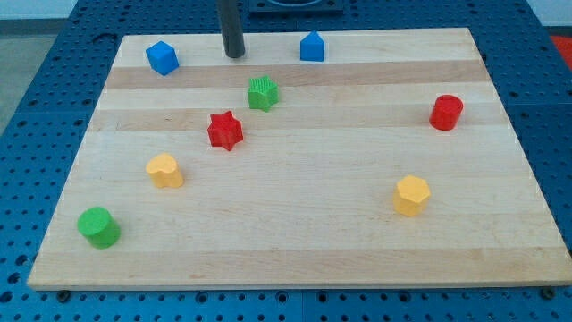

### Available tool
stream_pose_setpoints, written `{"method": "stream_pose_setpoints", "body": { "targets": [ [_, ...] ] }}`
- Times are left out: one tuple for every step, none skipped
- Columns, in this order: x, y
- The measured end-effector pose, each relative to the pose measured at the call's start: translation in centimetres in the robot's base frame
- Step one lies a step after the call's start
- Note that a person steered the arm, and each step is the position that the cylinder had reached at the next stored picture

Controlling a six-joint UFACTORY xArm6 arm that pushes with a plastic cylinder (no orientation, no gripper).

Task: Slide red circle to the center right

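The red circle (445, 113) stands near the view's right edge of the wooden board (295, 241), a little above mid-height. My tip (234, 54) rests at the board's top, left of centre, between the two blue blocks. It is far to the left of the red circle and touches no block.
A blue cube (162, 57) sits at top left and a blue house-shaped block (312, 46) at top centre. A green star (263, 93) and red star (225, 131) lie below my tip. A yellow block (164, 170), a green cylinder (98, 226) and a yellow hexagon (411, 195) lie lower.
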State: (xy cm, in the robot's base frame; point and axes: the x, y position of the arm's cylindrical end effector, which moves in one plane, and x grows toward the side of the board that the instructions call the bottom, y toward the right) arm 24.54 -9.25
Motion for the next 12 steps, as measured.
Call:
{"method": "stream_pose_setpoints", "body": {
  "targets": [
    [1.6, 3.4],
    [3.8, 6.1],
    [5.6, 9.1],
    [6.8, 13.5],
    [6.8, 19.8],
    [8.0, 24.4],
    [8.9, 26.3],
    [9.0, 28.3],
    [9.7, 30.8],
    [10.8, 30.7],
    [10.8, 29.8],
    [12.0, 30.5]
  ]
}}
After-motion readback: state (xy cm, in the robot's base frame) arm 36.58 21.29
